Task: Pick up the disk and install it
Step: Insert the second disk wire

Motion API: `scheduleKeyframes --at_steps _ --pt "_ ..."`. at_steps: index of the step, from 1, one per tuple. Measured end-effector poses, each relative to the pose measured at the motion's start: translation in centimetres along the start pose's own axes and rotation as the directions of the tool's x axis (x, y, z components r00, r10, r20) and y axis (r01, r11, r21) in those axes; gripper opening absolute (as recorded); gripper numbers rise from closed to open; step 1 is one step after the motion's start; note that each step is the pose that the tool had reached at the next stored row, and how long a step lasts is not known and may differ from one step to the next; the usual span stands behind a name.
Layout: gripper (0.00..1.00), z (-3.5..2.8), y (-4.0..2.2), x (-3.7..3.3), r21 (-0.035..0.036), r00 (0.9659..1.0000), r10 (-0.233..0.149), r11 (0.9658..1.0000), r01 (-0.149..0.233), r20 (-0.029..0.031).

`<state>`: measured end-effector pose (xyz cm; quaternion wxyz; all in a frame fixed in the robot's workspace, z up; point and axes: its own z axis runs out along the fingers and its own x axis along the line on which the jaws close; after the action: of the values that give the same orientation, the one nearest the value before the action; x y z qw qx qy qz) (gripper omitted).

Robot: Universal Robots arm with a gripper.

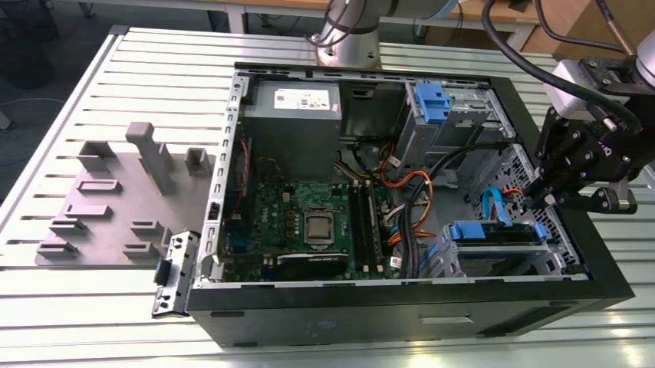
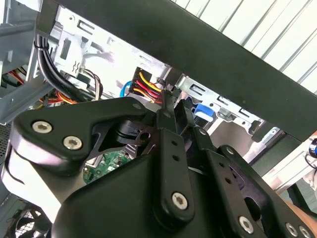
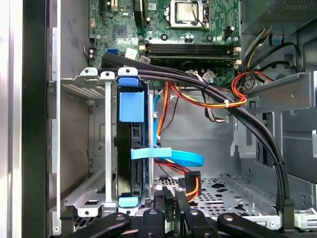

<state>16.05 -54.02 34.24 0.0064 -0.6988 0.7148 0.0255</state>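
Observation:
The disk (image 1: 492, 234) sits inside the grey drive cage (image 1: 455, 264) at the case's near corner, on the exterior view's right. Its blue handle faces up. In the first wrist view the disk (image 3: 130, 148) stands edge-on in the cage slot, blue handle (image 3: 131, 106) toward the motherboard. My gripper (image 1: 539, 203) hangs over the case's wall just beside the cage, apart from the disk. Its fingers are slightly open with nothing between them, seen close together in both wrist views as the gripper (image 3: 169, 201) (image 2: 171, 106).
The open computer case (image 1: 409, 307) lies on a slatted table. Inside are the power supply (image 1: 291, 100), motherboard (image 1: 307, 222), a fixed blue bracket (image 1: 432, 100), black and orange cable bundles (image 3: 208, 94) and a blue data cable (image 3: 183, 158). A grey fixture plate (image 1: 113, 199) lies beside the case.

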Motion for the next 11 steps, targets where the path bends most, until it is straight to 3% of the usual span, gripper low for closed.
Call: scheduleKeyframes --at_steps 11 --pt "0.24 0.10 -0.01 -0.01 0.0000 1.0000 0.000 1.0000 0.000 0.0000"
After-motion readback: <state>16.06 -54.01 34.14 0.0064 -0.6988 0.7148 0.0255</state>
